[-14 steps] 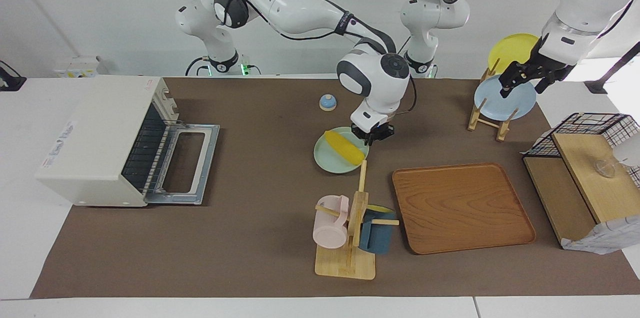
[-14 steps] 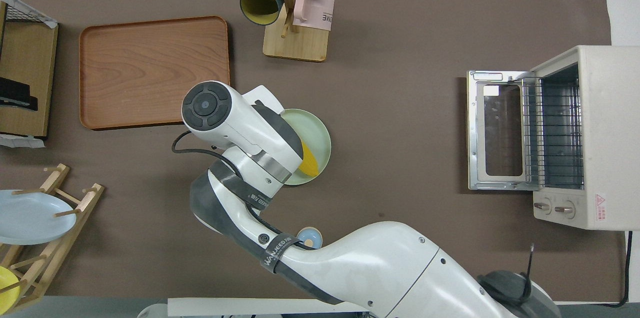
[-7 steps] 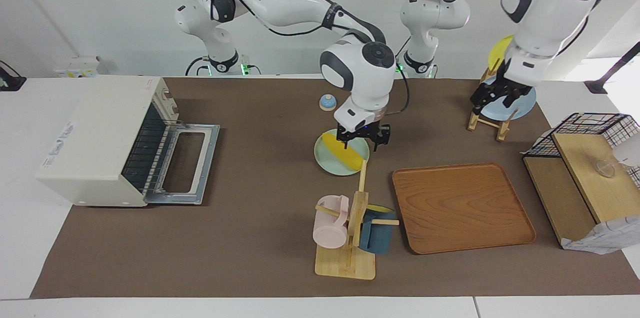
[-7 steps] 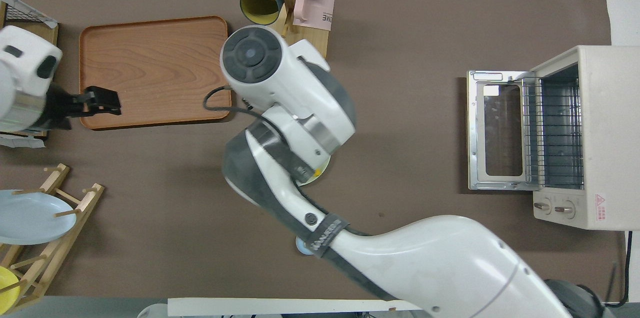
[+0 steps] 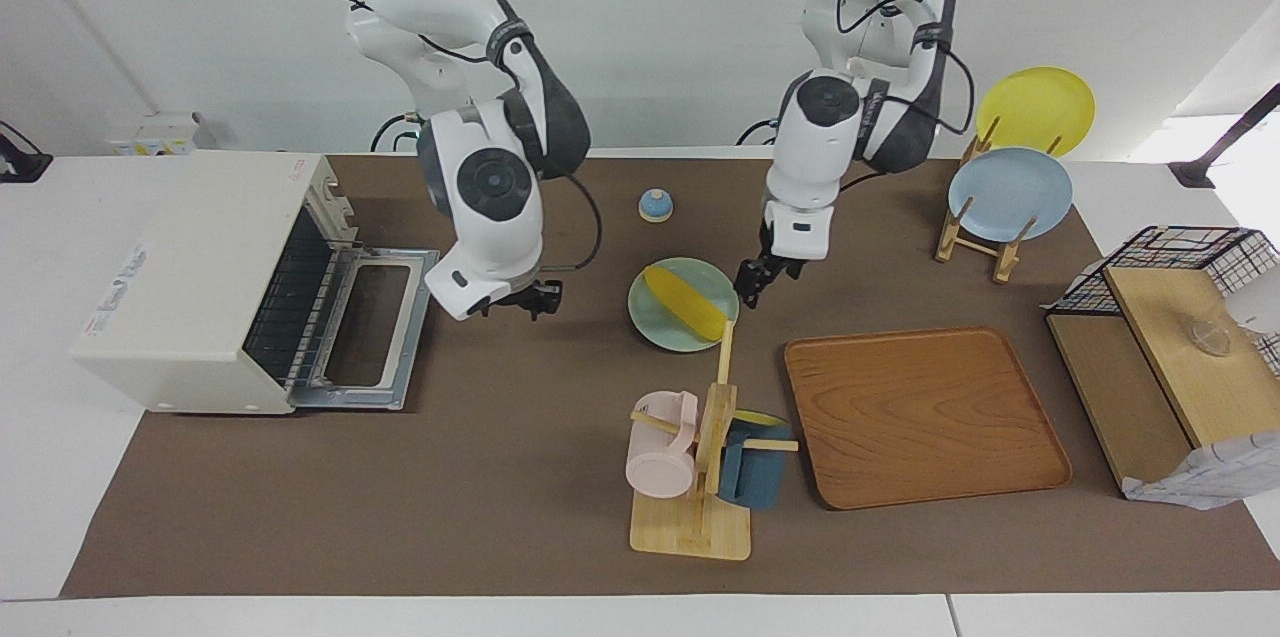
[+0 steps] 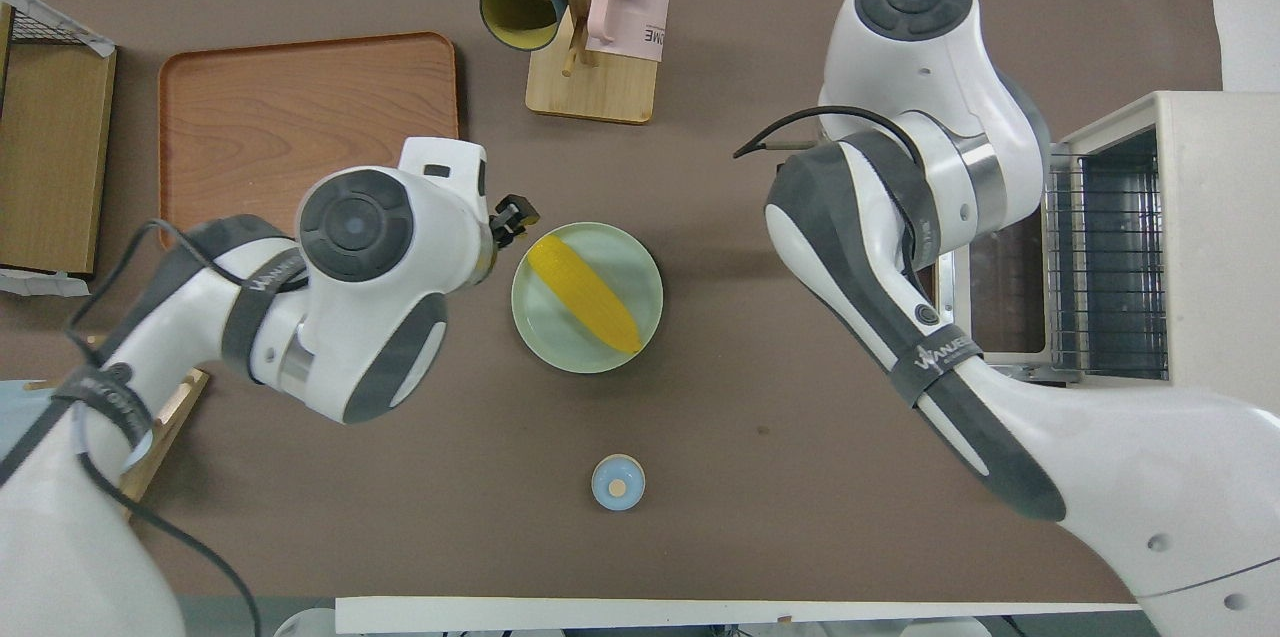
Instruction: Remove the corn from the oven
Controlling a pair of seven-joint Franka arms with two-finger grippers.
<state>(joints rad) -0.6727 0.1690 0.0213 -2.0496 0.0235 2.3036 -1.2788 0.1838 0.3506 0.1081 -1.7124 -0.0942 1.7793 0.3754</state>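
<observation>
Corn: the smooth bright yellow tapered corn cob (image 5: 686,302) (image 6: 584,294) is seen lying slantwise on a round pale green plate (image 5: 650,319) (image 6: 541,336) near the middle of the tabletop (image 5: 500,477), and is touched by neither gripper.

Oven: the cream-white boxy toaster oven (image 5: 190,277) (image 6: 1200,267) is placed at the right arm's end of the tabletop; its glass door (image 5: 375,329) is folded down flat, and the wire rack (image 5: 295,302) (image 6: 1105,267) inside is seen bare.

Right gripper: the right gripper (image 5: 530,299) is held over the brown tabletop between the open oven door and the green plate, with nothing in it. Whether its fingers are parted or closed cannot be told.

Left gripper: the left gripper (image 5: 753,282) (image 6: 512,218) is held just beside the green plate's rim, on the side toward the left arm's end, with nothing in it. The state of its fingers cannot be told.

Other things: a brown wooden tray (image 5: 925,417) (image 6: 305,142) lies toward the left arm's end; a wooden mug stand (image 5: 695,507) (image 6: 600,87) with a pink mug (image 5: 660,457) and a dark blue mug (image 5: 752,472) stands near the edge farthest from the robots; a small blue knobbed lid (image 5: 655,205) (image 6: 617,482) lies near the robots' edge.
</observation>
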